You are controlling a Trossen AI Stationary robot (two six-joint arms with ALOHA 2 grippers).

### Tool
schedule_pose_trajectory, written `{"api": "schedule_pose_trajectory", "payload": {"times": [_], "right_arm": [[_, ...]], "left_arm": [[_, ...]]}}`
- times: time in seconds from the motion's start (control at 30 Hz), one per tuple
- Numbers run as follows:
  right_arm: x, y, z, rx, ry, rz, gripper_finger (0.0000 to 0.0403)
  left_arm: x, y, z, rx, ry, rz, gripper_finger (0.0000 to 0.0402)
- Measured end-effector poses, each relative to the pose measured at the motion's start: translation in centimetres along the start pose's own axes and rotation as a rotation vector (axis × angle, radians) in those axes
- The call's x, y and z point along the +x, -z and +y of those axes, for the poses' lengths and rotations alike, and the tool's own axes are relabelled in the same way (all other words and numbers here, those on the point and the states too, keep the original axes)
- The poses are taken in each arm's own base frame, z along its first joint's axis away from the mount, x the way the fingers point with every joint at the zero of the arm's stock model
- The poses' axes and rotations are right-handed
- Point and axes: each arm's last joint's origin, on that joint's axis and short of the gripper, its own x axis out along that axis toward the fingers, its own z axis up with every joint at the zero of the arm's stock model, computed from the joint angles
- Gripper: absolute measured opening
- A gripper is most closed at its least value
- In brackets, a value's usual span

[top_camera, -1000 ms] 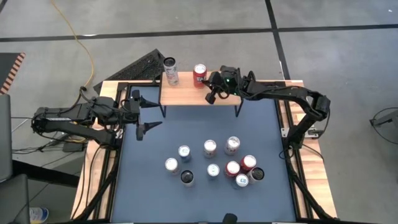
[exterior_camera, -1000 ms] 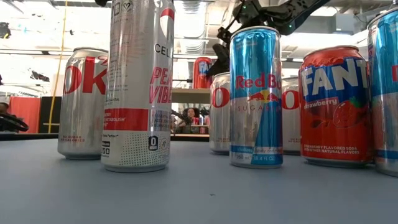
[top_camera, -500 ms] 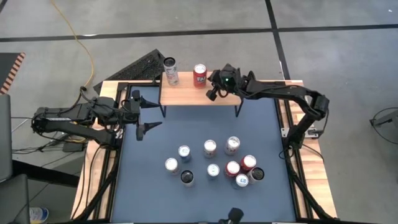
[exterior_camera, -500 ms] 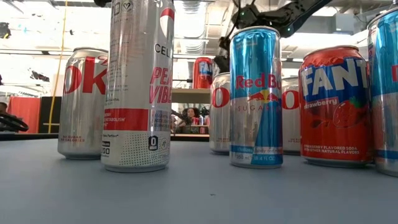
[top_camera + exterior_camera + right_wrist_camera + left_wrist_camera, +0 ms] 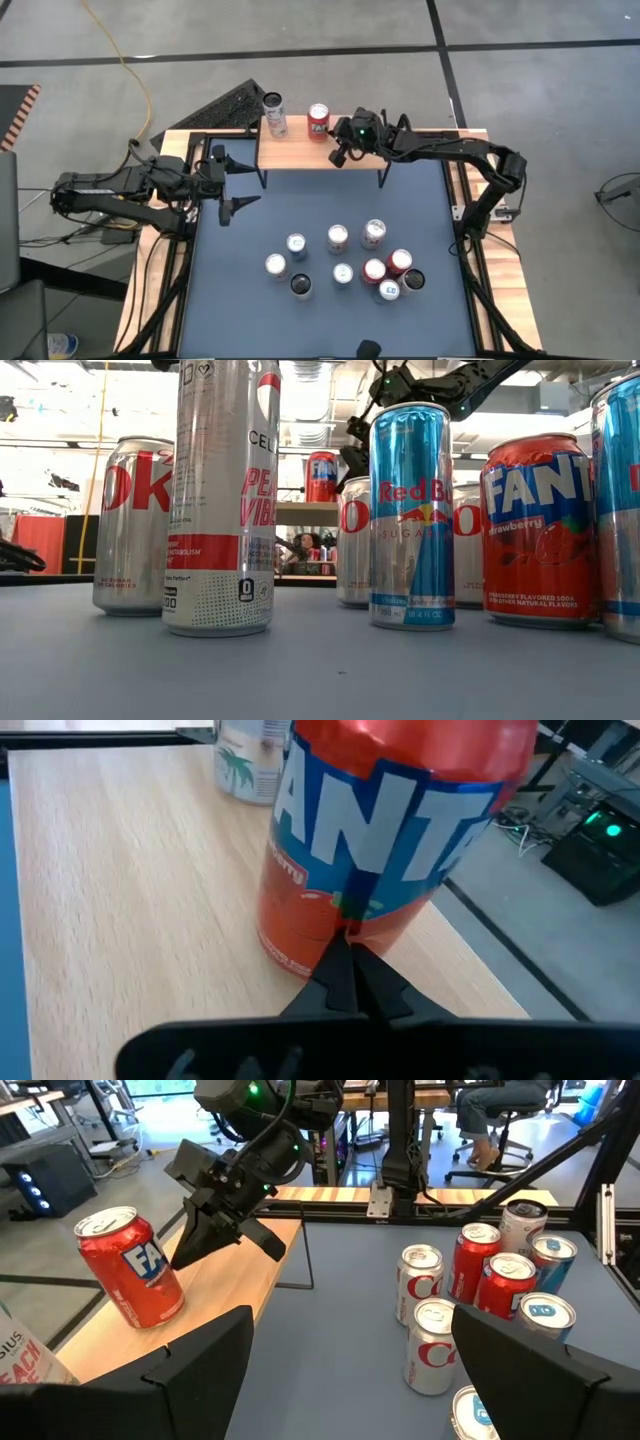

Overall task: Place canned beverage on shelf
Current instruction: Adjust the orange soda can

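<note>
The shelf (image 5: 320, 152) stands at the table's far edge, a light-wood top on black legs. On it stand a tall silver can (image 5: 273, 113) and a red Fanta can (image 5: 318, 120), each on its base. My right gripper (image 5: 332, 138) is shut. Its tips are at the Fanta can's lower side that faces the table's right, as the left wrist view (image 5: 185, 1260) and the right wrist view (image 5: 340, 955) show. My left gripper (image 5: 240, 182) is open and empty over the table's left edge. It points toward the right. My right gripper has its shut fingertips (image 5: 340, 960) against the Fanta can's lower wall (image 5: 310, 935), on the side toward the table's right. The fingers slant down at it from the right. The can stands on its base on the shelf top.
Several cans (image 5: 345, 265) stand in a cluster on the blue mat at the table's middle and near right. They fill the front of the low view (image 5: 410, 515). The shelf top (image 5: 120, 890) has bare wood to the right of the Fanta can. A black slanted panel lies beyond the shelf's left end.
The red Fanta can has slid a little along the shelf toward the silver can and has stayed upright. My right gripper has kept beside it, moving slightly toward the table's left.
</note>
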Motion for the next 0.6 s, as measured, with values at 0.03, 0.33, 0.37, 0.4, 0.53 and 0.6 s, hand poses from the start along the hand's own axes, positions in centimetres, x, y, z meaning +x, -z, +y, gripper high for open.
{"api": "schedule_pose_trajectory", "payload": {"times": [0.03,0.33,0.37,0.4,0.53,0.6], "right_arm": [[0.0,0.0,0.0,-0.001,0.000,0.000,0.0000],[-1.1,0.2,0.4,-0.015,0.049,0.078,0.0000],[-1.1,0.2,0.4,-0.023,0.063,0.081,0.0000],[-1.1,0.1,0.3,-0.024,0.071,0.072,0.0000],[-0.5,-0.1,-0.4,-0.004,0.082,0.033,0.0000],[0.0,0.3,-0.6,-0.001,0.080,0.037,0.0000]], "left_arm": [[0.0,0.0,0.0,0.000,0.000,0.000,0.0332],[0.0,0.1,0.0,-0.006,0.000,0.008,0.0332],[0.0,0.1,0.0,-0.005,0.001,0.010,0.0332],[0.0,0.1,0.0,-0.003,0.000,0.011,0.0332],[0.0,0.1,0.0,-0.001,0.000,0.010,0.0332],[0.0,0.1,0.0,-0.001,0.001,0.011,0.0332]]}}
